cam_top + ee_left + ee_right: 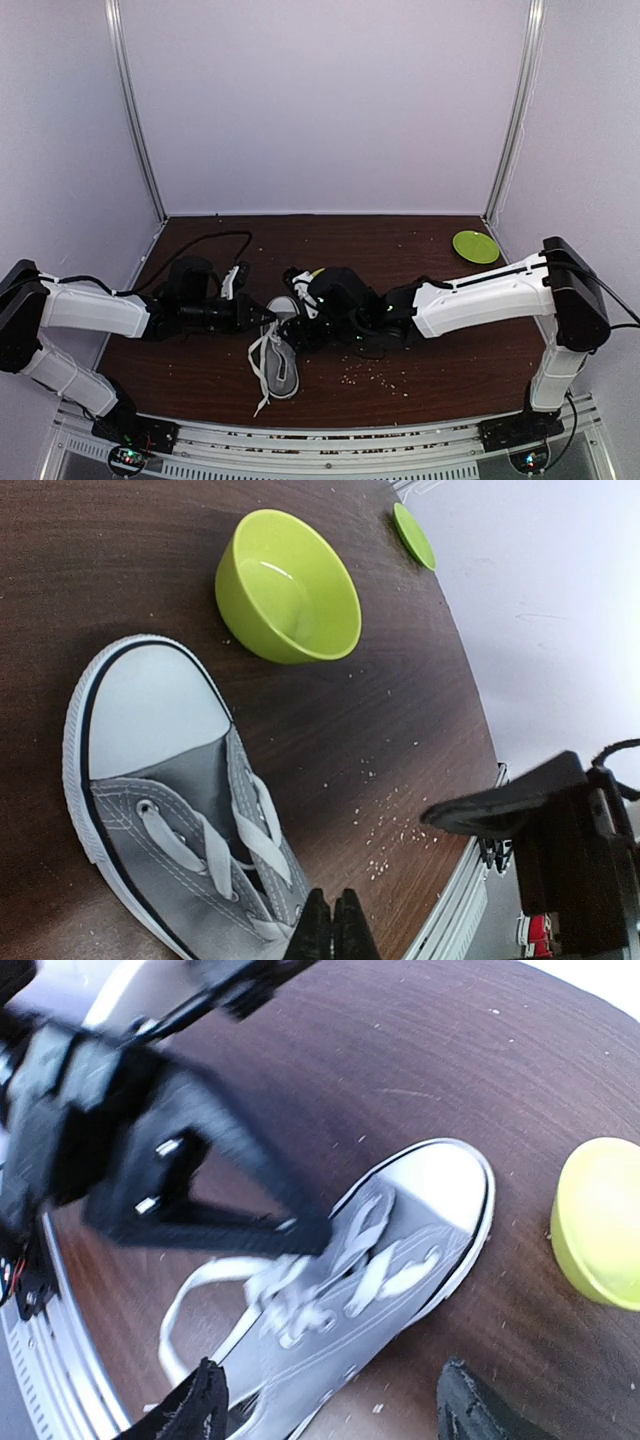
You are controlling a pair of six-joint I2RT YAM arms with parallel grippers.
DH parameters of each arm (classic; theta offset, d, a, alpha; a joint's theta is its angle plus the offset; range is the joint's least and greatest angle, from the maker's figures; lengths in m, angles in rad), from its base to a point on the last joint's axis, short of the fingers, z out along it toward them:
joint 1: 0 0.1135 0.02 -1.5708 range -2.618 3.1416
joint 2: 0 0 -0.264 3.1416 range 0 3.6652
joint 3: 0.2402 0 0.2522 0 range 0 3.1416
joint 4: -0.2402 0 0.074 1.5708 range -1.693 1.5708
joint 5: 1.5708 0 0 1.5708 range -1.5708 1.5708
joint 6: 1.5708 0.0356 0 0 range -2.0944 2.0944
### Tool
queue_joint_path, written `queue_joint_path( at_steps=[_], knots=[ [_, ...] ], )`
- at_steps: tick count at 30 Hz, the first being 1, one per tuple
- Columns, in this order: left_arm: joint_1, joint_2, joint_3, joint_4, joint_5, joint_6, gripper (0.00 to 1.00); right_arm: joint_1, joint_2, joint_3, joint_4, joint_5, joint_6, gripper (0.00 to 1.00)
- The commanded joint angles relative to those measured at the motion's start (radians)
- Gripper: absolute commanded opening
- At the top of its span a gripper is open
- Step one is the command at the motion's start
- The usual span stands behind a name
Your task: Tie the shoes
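The grey canvas sneaker (280, 358) lies at the table's middle front, with its white laces (262, 352) trailing loose toward the near edge. My left gripper (272, 316) is shut, its tips resting at the upper eyelets (333, 925); no lace shows between the fingers. In the left wrist view the shoe (160, 780) fills the lower left. My right gripper (298, 318) hangs open over the shoe. In the right wrist view its fingers (205, 1405) stand wide either side of the sneaker (400, 1260), the gripper's middle (335, 1410) above it. A lace loop (190, 1295) lies beside the shoe.
A green bowl (288, 585) stands just beyond the shoe's toe, mostly hidden under the right arm in the top view (318, 272); it shows in the right wrist view (600, 1225). A green plate (476, 246) sits at the back right. Crumbs (375, 372) dot the brown table.
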Motion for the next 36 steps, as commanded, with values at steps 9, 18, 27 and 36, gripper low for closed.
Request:
queue_joint_path(
  at_steps=[9,18,27,36],
  knots=[
    [-0.005,-0.011,-0.009,0.076,-0.009,0.006,0.0,0.167,0.176,0.312,-0.391,0.102,-0.084,0.62],
    [-0.002,-0.025,-0.006,0.075,-0.012,0.005,0.0,0.168,0.282,0.394,-0.389,0.076,-0.141,0.58],
    [-0.002,-0.053,-0.008,0.044,-0.018,0.01,0.0,0.166,0.296,0.379,-0.306,0.002,-0.24,0.61],
    [-0.002,-0.013,-0.022,0.089,-0.008,-0.004,0.0,0.164,0.323,0.388,-0.389,0.063,-0.276,0.6]
  ],
)
